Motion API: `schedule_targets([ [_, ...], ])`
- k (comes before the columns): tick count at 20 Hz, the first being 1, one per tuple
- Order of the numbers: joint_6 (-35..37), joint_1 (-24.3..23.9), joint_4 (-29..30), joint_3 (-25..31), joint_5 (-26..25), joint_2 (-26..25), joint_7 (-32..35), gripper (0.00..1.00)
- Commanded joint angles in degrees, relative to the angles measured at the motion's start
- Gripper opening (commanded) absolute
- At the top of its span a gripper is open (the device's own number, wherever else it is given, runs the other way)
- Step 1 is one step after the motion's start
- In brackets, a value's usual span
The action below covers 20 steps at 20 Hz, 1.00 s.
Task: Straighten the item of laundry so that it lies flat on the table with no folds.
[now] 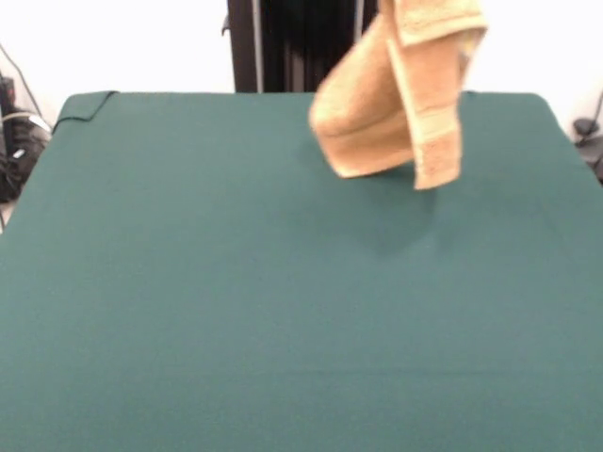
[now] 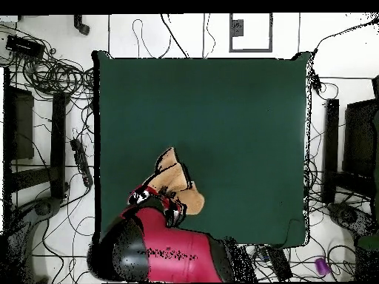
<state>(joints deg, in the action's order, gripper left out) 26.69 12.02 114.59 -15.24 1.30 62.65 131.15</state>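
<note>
Towel (image 1: 400, 94) hung bunched and doubled above the green counter (image 1: 236, 311), clear of its surface near the robot-side edge, presumably lifted to shake folds loose; jaws (image 2: 169, 201) apparently pinched its top.

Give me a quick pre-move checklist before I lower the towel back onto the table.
1. Towel held off the table: ok, it hangs in the air with a shadow beneath it.
2. Towel unfolded: not ok, it hangs doubled over in folds.
3. Landing area under the towel free of objects: ok.
4. Room to spread: ok in the overhead view, green surface lies open beyond the towel.
5. Gripper hold: ok, the towel hangs from the jaws.
</note>
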Motion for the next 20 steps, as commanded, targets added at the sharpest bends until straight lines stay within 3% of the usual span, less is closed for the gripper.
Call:
schedule_targets([
  [1,5.76,7.73,-4.53,-3.93,5.91,-4.53,24.74,0.0],
  [8,9.83,15.27,-10.2,-7.92,7.37,-7.44,31.24,0.0],
  [20,20.47,20.78,-17.0,-9.83,9.8,-7.1,38.13,0.0],
])
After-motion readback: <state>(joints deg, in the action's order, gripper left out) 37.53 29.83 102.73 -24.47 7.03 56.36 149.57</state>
